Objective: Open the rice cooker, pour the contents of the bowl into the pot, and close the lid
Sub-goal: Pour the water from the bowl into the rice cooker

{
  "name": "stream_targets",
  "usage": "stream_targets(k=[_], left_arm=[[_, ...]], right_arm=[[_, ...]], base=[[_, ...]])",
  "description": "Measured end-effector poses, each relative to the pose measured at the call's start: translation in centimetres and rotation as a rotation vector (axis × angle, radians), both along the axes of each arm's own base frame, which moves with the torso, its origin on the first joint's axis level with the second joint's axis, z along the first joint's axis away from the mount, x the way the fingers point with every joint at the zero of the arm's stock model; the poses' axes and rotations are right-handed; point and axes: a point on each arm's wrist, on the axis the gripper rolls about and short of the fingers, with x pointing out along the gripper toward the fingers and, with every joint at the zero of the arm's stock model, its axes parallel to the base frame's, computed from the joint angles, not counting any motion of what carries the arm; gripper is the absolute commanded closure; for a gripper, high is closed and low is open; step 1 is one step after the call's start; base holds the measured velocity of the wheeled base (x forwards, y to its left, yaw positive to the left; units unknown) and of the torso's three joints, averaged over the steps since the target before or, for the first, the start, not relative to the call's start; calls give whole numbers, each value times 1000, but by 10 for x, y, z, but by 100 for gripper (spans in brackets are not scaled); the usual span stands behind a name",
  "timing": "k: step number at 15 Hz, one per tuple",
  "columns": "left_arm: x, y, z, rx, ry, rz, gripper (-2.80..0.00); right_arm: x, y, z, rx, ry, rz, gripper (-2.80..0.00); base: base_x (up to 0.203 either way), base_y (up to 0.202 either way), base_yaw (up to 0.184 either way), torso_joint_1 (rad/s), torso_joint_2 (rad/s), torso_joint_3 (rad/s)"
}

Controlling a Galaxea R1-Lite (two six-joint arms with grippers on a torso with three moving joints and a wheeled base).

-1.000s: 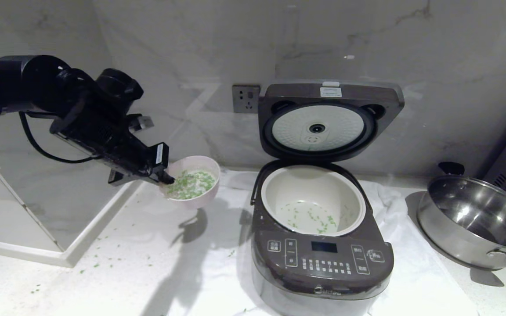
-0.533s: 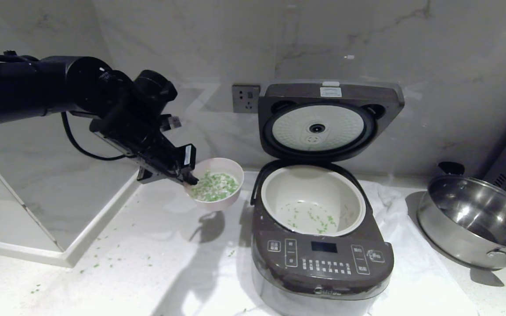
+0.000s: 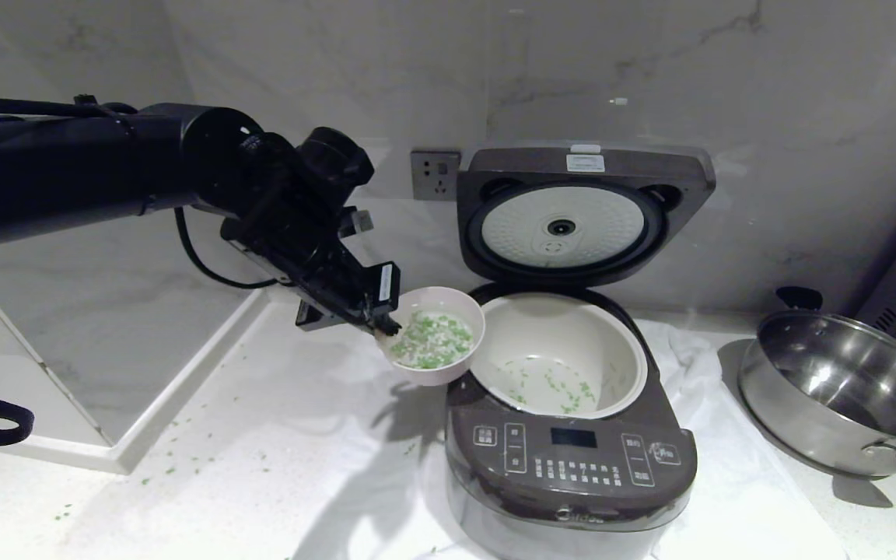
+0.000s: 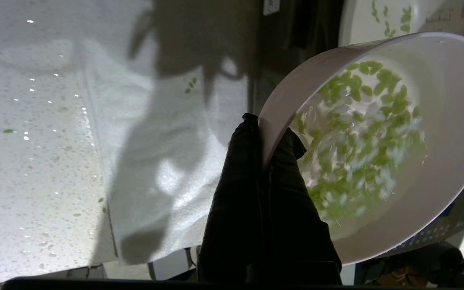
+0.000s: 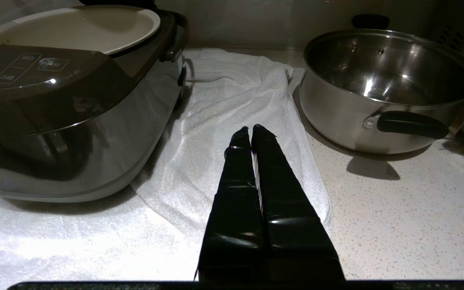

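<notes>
The dark brown rice cooker (image 3: 572,459) stands on a white towel with its lid (image 3: 584,214) raised against the wall, white inner plate facing me. Its white pot (image 3: 557,354) holds water and a few green bits. My left gripper (image 3: 386,323) is shut on the near-left rim of the pale pink bowl (image 3: 460,372), held in the air at the cooker's left edge, just overlapping the pot's rim. The green contents (image 3: 432,341) lie wet in the bowl (image 4: 437,209); one finger is inside the rim, one outside. My right gripper (image 5: 250,131) is shut and empty, high over the towel, right of the cooker.
A shiny steel pan (image 3: 837,389) with a black handle sits at the right of the counter. A wall socket (image 3: 435,175) is behind the cooker's left side. A raised white ledge (image 3: 168,404) runs along the left, with green bits scattered on the counter (image 3: 183,459) below it.
My left arm has carried the bowl to the right, from over the open counter to the cooker's left edge. The bowl stays level and full. The right arm has not moved.
</notes>
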Motion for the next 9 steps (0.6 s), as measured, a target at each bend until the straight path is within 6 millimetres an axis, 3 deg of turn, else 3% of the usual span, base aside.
stream_targets(k=[9], left_arm=[[-7, -41, -8, -29, -19, -40, 0]], right_arm=[[0, 0, 0, 0, 0, 0, 0]], base=[[0, 0, 0, 0, 0, 0]])
